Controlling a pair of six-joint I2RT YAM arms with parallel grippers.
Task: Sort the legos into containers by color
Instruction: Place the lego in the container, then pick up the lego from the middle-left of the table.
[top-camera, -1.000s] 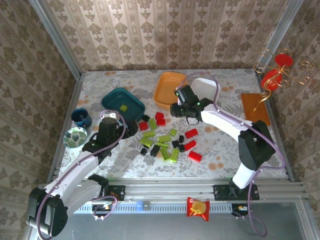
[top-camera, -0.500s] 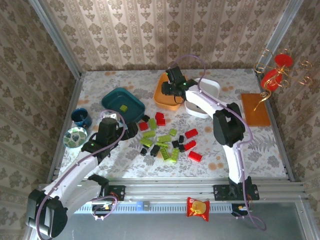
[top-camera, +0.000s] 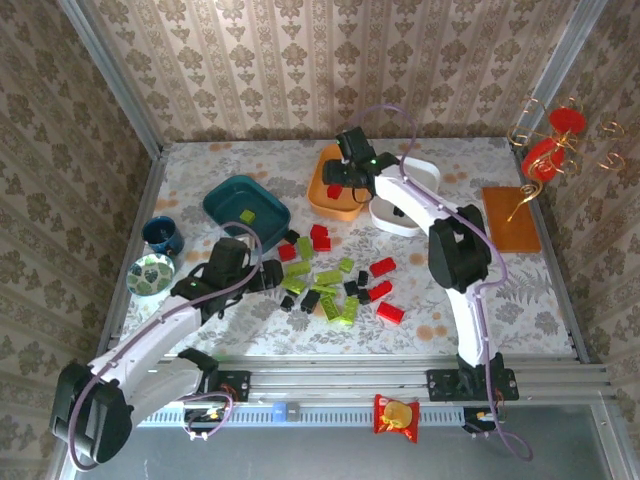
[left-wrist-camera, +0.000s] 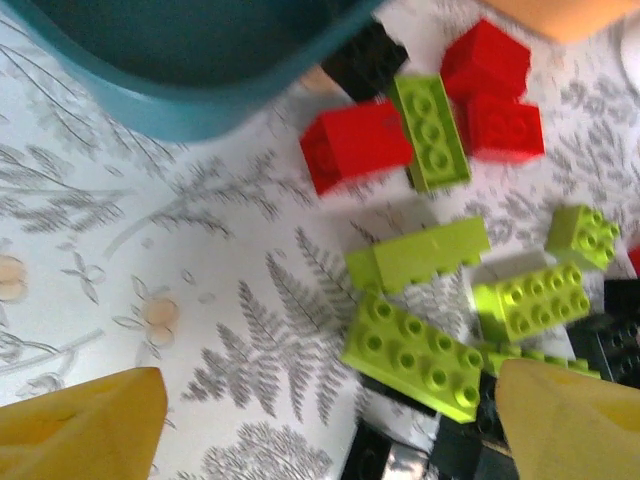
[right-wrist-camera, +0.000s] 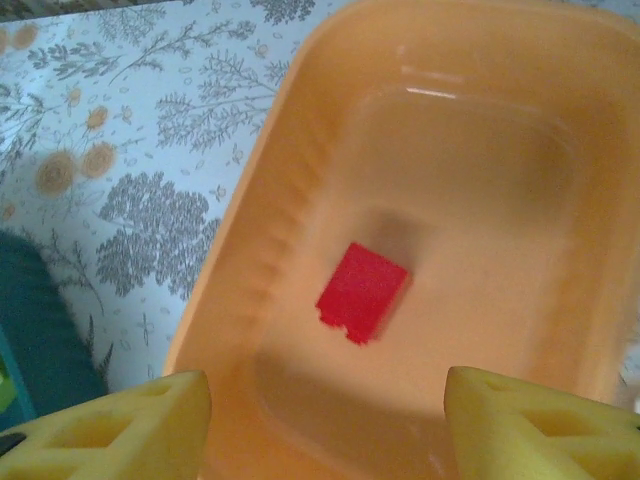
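Note:
A loose pile of red, lime green and black legos (top-camera: 330, 280) lies mid-table. My left gripper (top-camera: 278, 277) hovers open at the pile's left edge; a long lime brick (left-wrist-camera: 425, 355) lies between its yellow fingers (left-wrist-camera: 80, 425), untouched. The dark teal tub (top-camera: 225, 192) holds one lime brick (top-camera: 247, 214). My right gripper (top-camera: 345, 178) hangs open above the orange tub (top-camera: 322, 200). A single red brick (right-wrist-camera: 362, 292) rests on that tub's floor, below the spread fingertips (right-wrist-camera: 545, 425). The white tub (top-camera: 425, 172) stands right of it, partly hidden by the right arm.
A dark blue cup (top-camera: 162, 235) and a green patterned dish (top-camera: 150, 273) sit at the left edge. An orange-brown board (top-camera: 510, 217) and red ornaments (top-camera: 548, 150) are at the right. A snack packet (top-camera: 397, 415) hangs on the front rail.
My right gripper swung in over the orange tub and opened; a red brick now lies in the tub. The left gripper moved lower and toward the front, to the pile's edge.

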